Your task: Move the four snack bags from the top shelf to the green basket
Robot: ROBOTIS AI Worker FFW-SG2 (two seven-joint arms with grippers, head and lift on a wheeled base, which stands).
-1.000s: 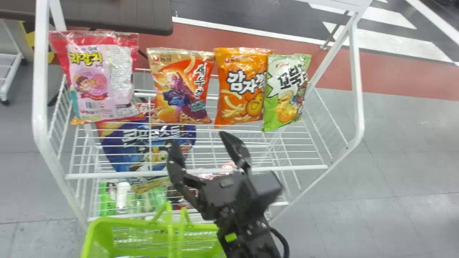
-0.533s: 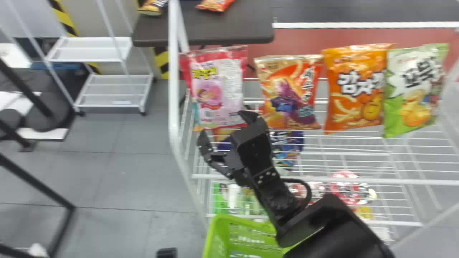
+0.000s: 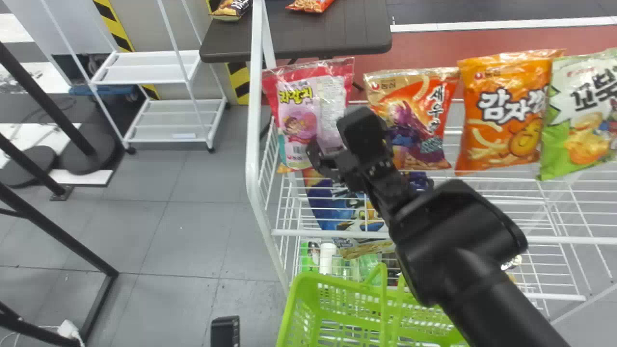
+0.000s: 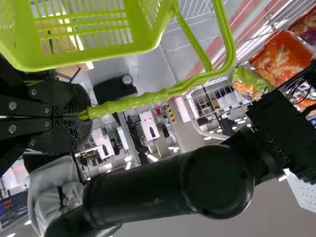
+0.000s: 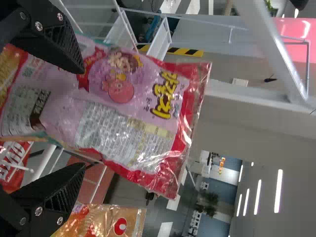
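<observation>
Right gripper [image 3: 332,137] is shifting leftward; its fingers [image 5: 59,44] are standing open before the pink snack bag [image 3: 295,103], which is standing near-vertical, long axis upright, at the top shelf's [image 3: 289,233] left edge. Left fingers [image 4: 74,98] are gripping the basket handle [image 4: 148,98].

Looks forward, down from head, sharing basket [image 4: 98,56] with close left wrist view, pink bag [image 5: 64,106] with close right.
</observation>
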